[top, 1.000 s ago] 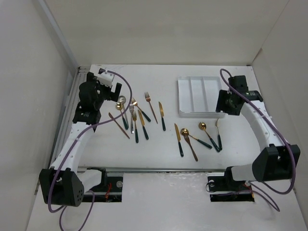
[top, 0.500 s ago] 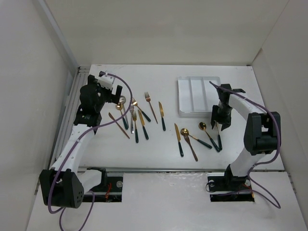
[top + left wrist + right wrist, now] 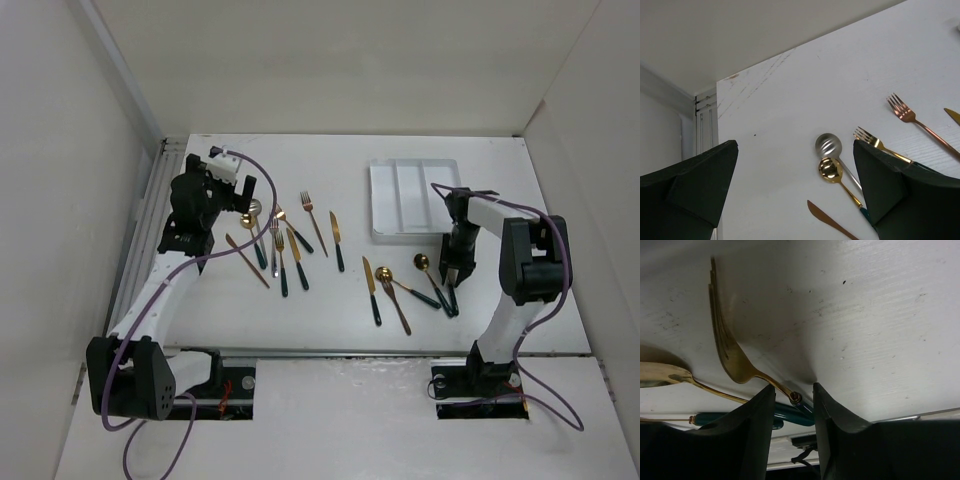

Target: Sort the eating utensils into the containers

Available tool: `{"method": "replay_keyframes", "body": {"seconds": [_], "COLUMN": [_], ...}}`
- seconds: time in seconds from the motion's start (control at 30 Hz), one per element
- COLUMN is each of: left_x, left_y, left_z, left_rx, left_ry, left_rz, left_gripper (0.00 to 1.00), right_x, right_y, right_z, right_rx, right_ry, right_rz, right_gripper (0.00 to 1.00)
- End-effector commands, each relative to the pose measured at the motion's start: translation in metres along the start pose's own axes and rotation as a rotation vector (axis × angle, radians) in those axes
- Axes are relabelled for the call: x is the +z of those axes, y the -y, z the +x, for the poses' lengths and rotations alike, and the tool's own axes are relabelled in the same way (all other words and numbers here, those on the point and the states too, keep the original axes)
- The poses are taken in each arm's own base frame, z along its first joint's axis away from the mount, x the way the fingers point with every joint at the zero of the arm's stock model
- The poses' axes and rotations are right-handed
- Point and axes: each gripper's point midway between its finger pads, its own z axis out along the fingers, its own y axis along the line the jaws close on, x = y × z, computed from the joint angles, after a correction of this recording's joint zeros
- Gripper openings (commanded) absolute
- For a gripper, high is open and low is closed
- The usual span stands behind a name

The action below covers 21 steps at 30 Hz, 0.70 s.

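Observation:
The eating utensils lie loose on the white table. A gold fork (image 3: 731, 352) with a dark green handle (image 3: 456, 292) lies just below the white tray of containers (image 3: 374, 200). My right gripper (image 3: 793, 390) is down at the table over it. Its jaws stand a little apart on either side of the fork's neck, where gold meets green, and gaps show on both sides. A gold spoon (image 3: 662, 375) lies beside it. My left gripper (image 3: 795, 143) hangs wide open above a silver spoon (image 3: 828, 145), a gold spoon (image 3: 830, 169) and a copper knife (image 3: 826, 219), holding nothing.
Several more utensils lie in a cluster at centre left (image 3: 283, 248) and a smaller group at centre right (image 3: 385, 285). The tray's three long compartments look empty. White walls close in the table at the back and on both sides.
My right arm has swung from beside the tray down to the gold fork, and its jaws have narrowed around the fork's neck. The left arm has barely shifted.

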Motion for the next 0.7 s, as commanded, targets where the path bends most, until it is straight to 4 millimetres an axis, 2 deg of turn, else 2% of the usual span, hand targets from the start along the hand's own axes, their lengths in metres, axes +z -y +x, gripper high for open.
{"method": "replay_keyframes", "body": {"seconds": [0.0, 0.07, 0.17, 0.2, 0.3, 0.33, 0.57, 0.67], "left_x": [0.001, 0.001, 0.001, 0.001, 0.001, 0.001, 0.001, -0.001], "left_y": [-0.010, -0.010, -0.010, -0.009, -0.011, -0.011, -0.009, -0.009], "left_z": [-0.037, -0.037, -0.037, -0.032, -0.034, -0.034, -0.029, -0.028], "left_rx": [0.020, 0.020, 0.020, 0.020, 0.020, 0.020, 0.010, 0.010], "left_ry": [0.102, 0.102, 0.102, 0.094, 0.099, 0.099, 0.091, 0.091], "left_rz": [-0.028, -0.028, -0.028, -0.026, -0.039, -0.039, -0.035, -0.035], "left_gripper": [1.00, 1.00, 1.00, 1.00, 1.00, 1.00, 1.00, 1.00], "right_x": [0.002, 0.000, 0.000, 0.002, 0.005, 0.005, -0.002, -0.018], "right_y": [0.006, 0.006, 0.006, 0.003, 0.004, 0.004, -0.006, -0.012], "right_z": [-0.002, -0.002, -0.002, -0.001, 0.000, 0.000, 0.002, -0.001], "right_rx": [0.021, 0.021, 0.021, 0.021, 0.010, 0.010, -0.033, -0.063], "right_ry": [0.007, 0.016, 0.016, 0.002, -0.010, -0.010, 0.019, 0.087], "right_rz": [0.023, 0.020, 0.020, 0.009, 0.013, 0.013, 0.015, 0.027], "right_gripper": [0.42, 0.42, 0.31, 0.21, 0.07, 0.00, 0.00, 0.00]}}
